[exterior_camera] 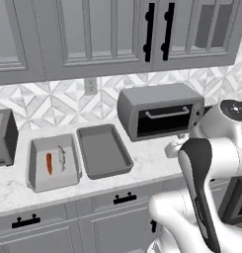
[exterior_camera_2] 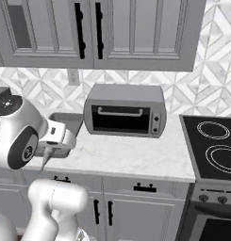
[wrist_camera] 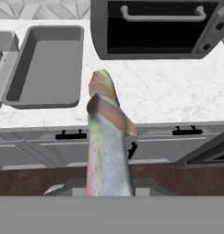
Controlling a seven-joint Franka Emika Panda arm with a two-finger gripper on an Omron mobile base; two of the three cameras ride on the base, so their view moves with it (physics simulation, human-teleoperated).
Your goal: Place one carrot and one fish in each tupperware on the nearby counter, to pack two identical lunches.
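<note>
**Clerk:** Fish (wrist_camera: 106,151), item one: slim, silvery with a pinkish-green sheen, rising from the bottom of the hand view with its tail end up. It fills the place between the finger tips, so the gripper (exterior_camera_2: 47,157) is logged as clamped on the fish. In the right base view the same fish hangs as a pale sliver below the hand, in front of the counter edge.

**Checker:** And what lies beyond it?

**Clerk:** Counter (exterior_camera: 152,160), white marble with grey veins, grey cabinet fronts and black handles beneath. On it, two grey trays side by side. The right tupperware (exterior_camera: 103,150) holds nothing. The left tupperware (exterior_camera: 52,162) holds a carrot (exterior_camera: 49,163), small and orange, and just beside it a second fish (exterior_camera: 61,157), both lying lengthwise on the tray floor.

**Checker:** Is the held fish over either tray?

**Clerk:** No. It sits to the right of the right tray, out in front of the counter.

**Checker:** Other stock?

**Clerk:** Toaster oven (exterior_camera_2: 125,110), grey, dark glass door with a bar handle, behind the bare marble to the right of the trays. Toaster (exterior_camera: 4,137) at the far left. Stovetop (exterior_camera_2: 213,146), black with ring burners, at the far right. Wall cabinets (exterior_camera: 93,34) above.
</note>
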